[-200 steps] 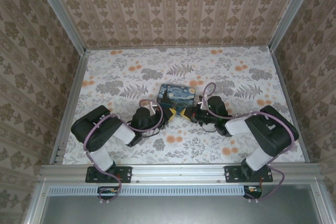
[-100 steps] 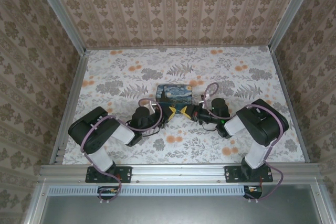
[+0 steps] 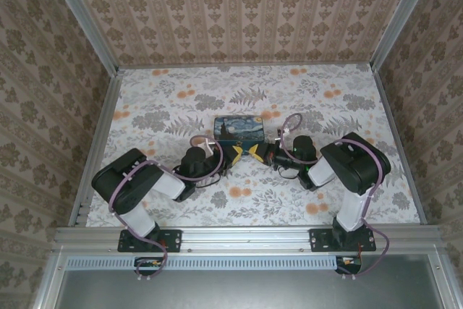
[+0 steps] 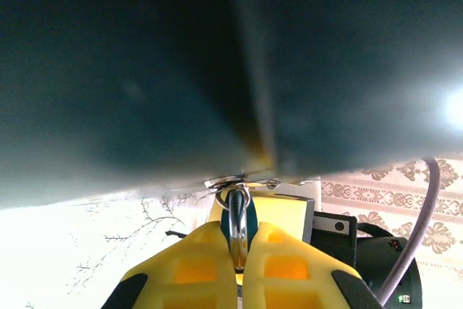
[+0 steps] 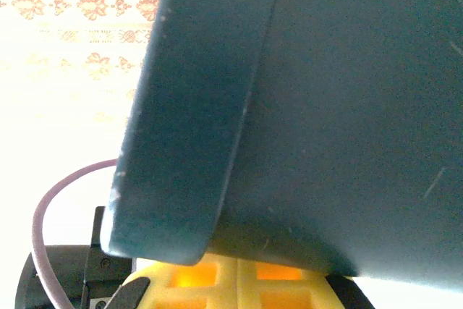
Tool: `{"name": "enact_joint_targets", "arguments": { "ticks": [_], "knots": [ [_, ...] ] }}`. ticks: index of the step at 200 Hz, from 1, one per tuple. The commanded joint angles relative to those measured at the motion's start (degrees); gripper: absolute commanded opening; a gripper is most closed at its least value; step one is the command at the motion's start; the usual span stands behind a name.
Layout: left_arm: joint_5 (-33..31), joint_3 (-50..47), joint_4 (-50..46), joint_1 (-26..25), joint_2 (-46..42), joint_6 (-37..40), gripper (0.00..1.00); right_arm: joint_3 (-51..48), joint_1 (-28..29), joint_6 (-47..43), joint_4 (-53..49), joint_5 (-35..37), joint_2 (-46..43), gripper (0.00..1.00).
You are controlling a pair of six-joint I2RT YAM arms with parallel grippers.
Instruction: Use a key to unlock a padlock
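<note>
Both arms meet at the dark-blue painted box [image 3: 242,128].
The left fingers [image 4: 192,269], waffled yellow plastic, pinch the small teal padlock [image 4: 239,215]; the right fingers [image 5: 239,291] are half hidden, so I cannot tell their grip.

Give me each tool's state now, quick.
Left tool: closed on the padlock.
Right tool: closed; the box hides whether it holds anything.

The blurry dark box [image 5: 325,106] hides the fingertips of the right hand [image 5: 235,274]. The padlock [image 4: 238,216] is mostly tucked inside the left hand [image 4: 240,240].
</note>
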Motion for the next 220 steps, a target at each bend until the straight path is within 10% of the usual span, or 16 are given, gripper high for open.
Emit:
{"name": "enact_joint_targets", "arguments": {
  "ticks": [1,129,178,220],
  "knots": [
    [2.6,1.7,5.3,-1.8,-2.1,0.7,0.0,0.8,2.0,2.2,0.0,2.4,-2.2,0.0],
    [0.4,2.1,5.3,-2.7,2.6,2.7,0.0,2.2,2.7,3.5,-1.3,4.6,-1.5,0.0],
    [-1.4,0.7,5.3,-0.3,5.7,5.8,0.0,-1.4,0.2,-0.3,-4.7,4.4,-3.0,0.47],
    [-0.4,1.1,5.5,1.4,7.8,6.6,0.0,-5.7,-0.6,-5.7,-12.6,3.4,-7.2,0.65]
  ]
}}
